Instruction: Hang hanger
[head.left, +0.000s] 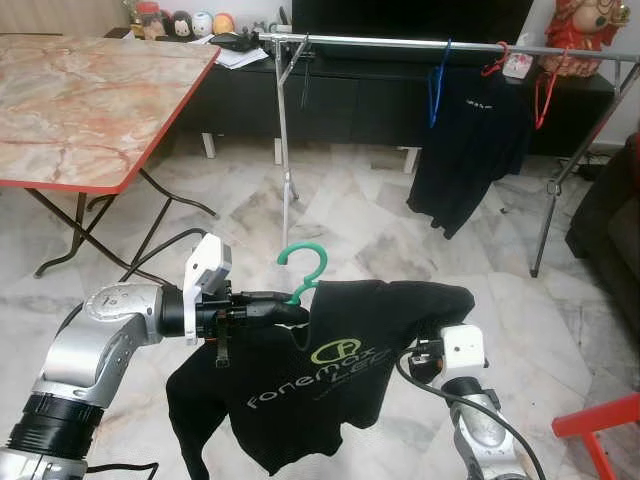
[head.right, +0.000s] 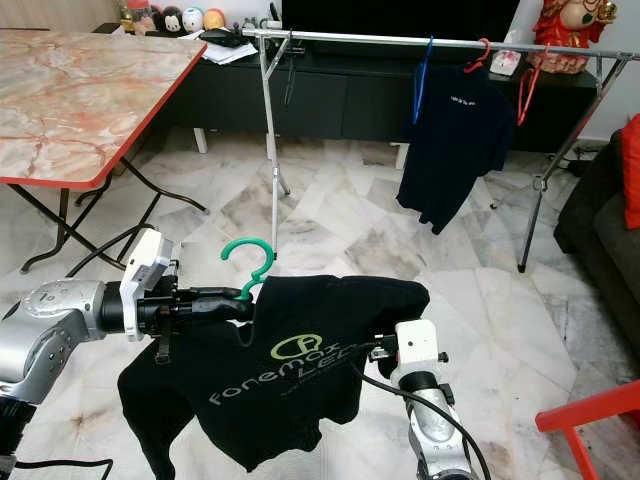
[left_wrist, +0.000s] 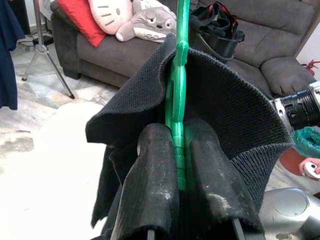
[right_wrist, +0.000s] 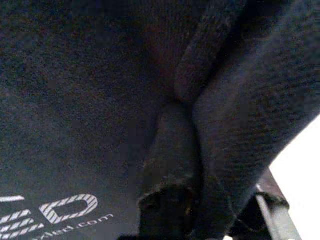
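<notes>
A green hanger (head.left: 305, 270) carries a black T-shirt (head.left: 330, 375) with a green and white logo, low in front of me. My left gripper (head.left: 293, 310) is shut on the hanger's neck just below the hook; the left wrist view has both black fingers (left_wrist: 150, 175) pressed against the green stem (left_wrist: 177, 75) with the shirt collar draped around it. My right arm (head.left: 462, 348) reaches under the shirt's right shoulder. Its gripper (right_wrist: 187, 107) is wrapped in black cloth and shut on the shirt. The silver clothes rail (head.left: 400, 42) stands across the room ahead.
A dark shirt (head.left: 470, 140) on a red hanger, an empty blue hanger and another red hanger (head.left: 545, 95) hang on the rail's right part. A marble-topped folding table (head.left: 80, 100) stands to the left. A red frame (head.left: 600, 420) is at the lower right, and a black TV console behind the rail.
</notes>
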